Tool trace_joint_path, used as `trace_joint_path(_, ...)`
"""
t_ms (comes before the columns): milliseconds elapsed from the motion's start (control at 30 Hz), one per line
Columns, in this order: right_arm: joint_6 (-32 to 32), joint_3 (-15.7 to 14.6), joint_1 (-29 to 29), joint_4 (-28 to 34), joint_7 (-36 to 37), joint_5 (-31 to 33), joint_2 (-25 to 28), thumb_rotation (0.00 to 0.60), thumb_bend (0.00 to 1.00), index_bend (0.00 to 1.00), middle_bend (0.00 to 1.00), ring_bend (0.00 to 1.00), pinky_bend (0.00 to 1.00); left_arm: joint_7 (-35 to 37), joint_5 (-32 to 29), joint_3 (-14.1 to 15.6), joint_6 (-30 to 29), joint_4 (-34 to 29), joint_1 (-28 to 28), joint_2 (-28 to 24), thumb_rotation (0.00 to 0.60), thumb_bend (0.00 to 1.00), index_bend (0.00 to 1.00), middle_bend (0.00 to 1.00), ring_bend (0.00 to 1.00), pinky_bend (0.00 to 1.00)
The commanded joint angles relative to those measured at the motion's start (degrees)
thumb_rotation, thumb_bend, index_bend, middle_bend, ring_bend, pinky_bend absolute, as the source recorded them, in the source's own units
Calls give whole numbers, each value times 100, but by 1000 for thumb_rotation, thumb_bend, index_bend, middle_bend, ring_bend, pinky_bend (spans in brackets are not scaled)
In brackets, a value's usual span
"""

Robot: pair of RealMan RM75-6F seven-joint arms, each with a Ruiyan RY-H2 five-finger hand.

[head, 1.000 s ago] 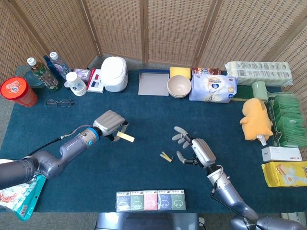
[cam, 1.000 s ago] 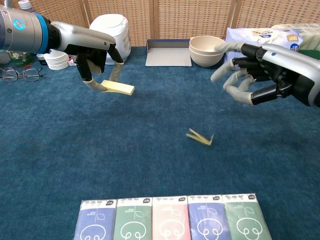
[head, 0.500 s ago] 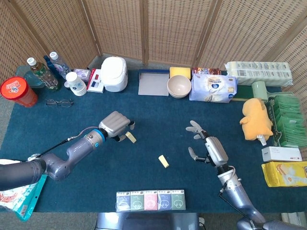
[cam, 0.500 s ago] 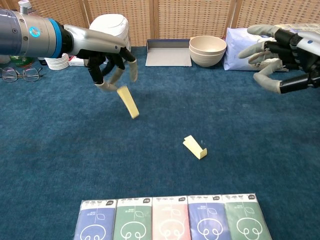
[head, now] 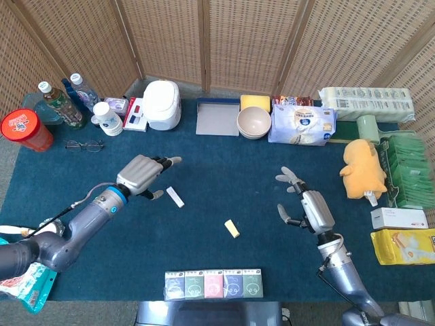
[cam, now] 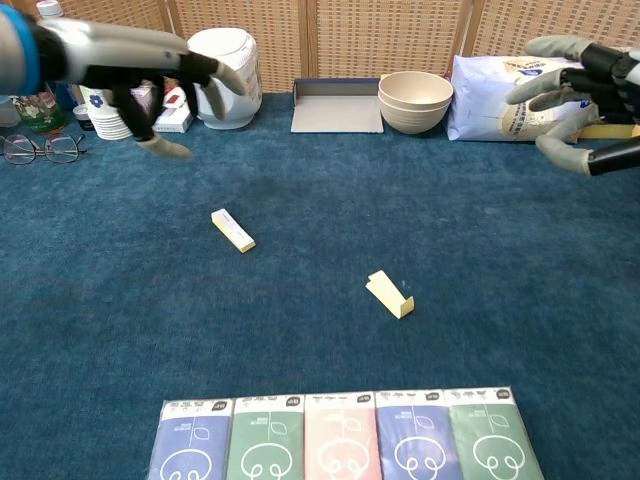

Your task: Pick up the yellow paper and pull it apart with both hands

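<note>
Two pieces of yellow paper [cam: 232,230] [cam: 390,294] lie apart on the blue surface [cam: 300,340]; both the left hand [head: 141,174] and right hand [head: 307,206] hover above, fingers spread, holding nothing. Five packets [cam: 340,435] line the front edge.

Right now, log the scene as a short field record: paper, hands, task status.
paper piece one: yellow strip flat on the blue cloth, near the left hand
paper piece two: smaller yellow piece on the cloth, mid-table
left hand: raised, fingers spread, holds nothing
right hand: raised, fingers spread, holds nothing
task status: paper lies in two separate pieces, neither held
</note>
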State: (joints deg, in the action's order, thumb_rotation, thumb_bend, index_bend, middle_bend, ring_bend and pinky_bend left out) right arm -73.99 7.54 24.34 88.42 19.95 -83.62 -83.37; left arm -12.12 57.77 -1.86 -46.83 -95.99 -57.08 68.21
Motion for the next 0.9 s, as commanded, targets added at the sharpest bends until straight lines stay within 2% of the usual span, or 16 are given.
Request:
trace_joint_path(33, -124, 31, -139, 133, -764, 192, 212, 600, 460, 58, 231, 164, 313, 64, 272, 165, -623, -518, 519, -443, 580, 267, 101, 234, 261, 422)
trace_joint_path(100, -238, 27, -246, 262, -1259, 299, 347, 600, 460, 84, 229, 154, 303, 20, 434, 293, -1186, -858, 928, -689, 579, 267, 106, 234, 261, 401)
trace_joint_path(333, -503, -68, -552, 738, -2372, 533, 710, 600, 460, 108, 229, 144, 291, 108, 846, 806, -2441, -1455, 2173, -1295, 580, 267, 120, 234, 260, 374)
trace_joint_path(467, -718, -199, -754, 987, -2959, 542, 795, 600, 460, 94, 227, 133, 286, 140, 1183, 1030, -3252, -1302, 2933, -1416, 581, 267, 122, 234, 252, 333)
trace_joint_path(700, -932, -304, -964, 1217, -3223, 502, 871, 600, 460, 93, 216, 116, 272, 393, 1586, 1232, -3847, -1035, 3642, -1345, 581, 266, 139, 234, 251, 329)
trace_joint_path(900, -1270, -518, -1268, 1491, -3555, 310, 1011, 600, 457, 93, 205, 105, 268, 651, 2019, 1415, -4614, -585, 4465, -1030, 581, 265, 152, 234, 251, 329)
